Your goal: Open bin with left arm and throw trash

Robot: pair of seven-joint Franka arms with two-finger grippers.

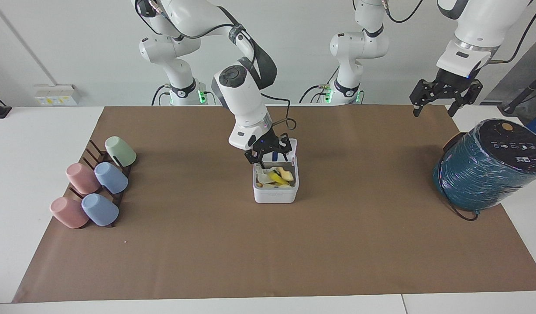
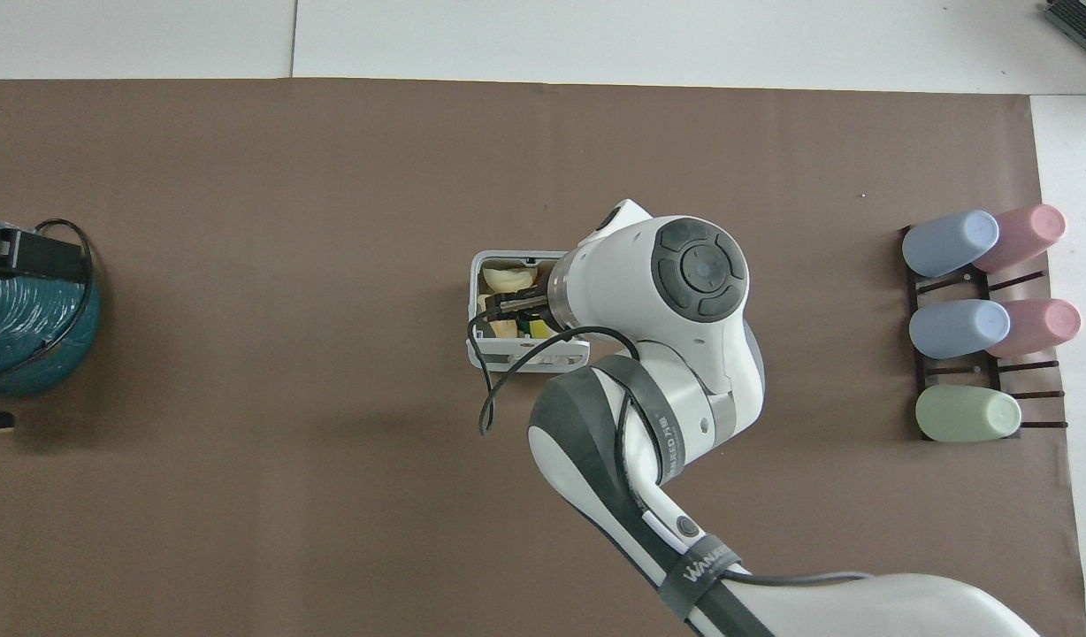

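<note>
The bin [image 1: 276,185] sits mid-table with its lid tipped up toward the robots, so scraps can drop straight in. The trash [image 1: 276,176] lies inside. The right gripper [image 1: 270,157] hangs just over the bin's opening, fingers spread and empty. The left gripper [image 1: 444,97] waits, wide open, raised over the table's edge at the left arm's end, near the teal roll [image 1: 490,163]. Bare brown paper [image 1: 268,261] surrounds the bin.

Mid-table we list the bin [image 1: 275,192], trash [image 1: 276,176] in it; cup rack [image 1: 95,183] toward the right arm's end; wrapped cylinder [image 1: 486,170] toward the left arm's.
</note>
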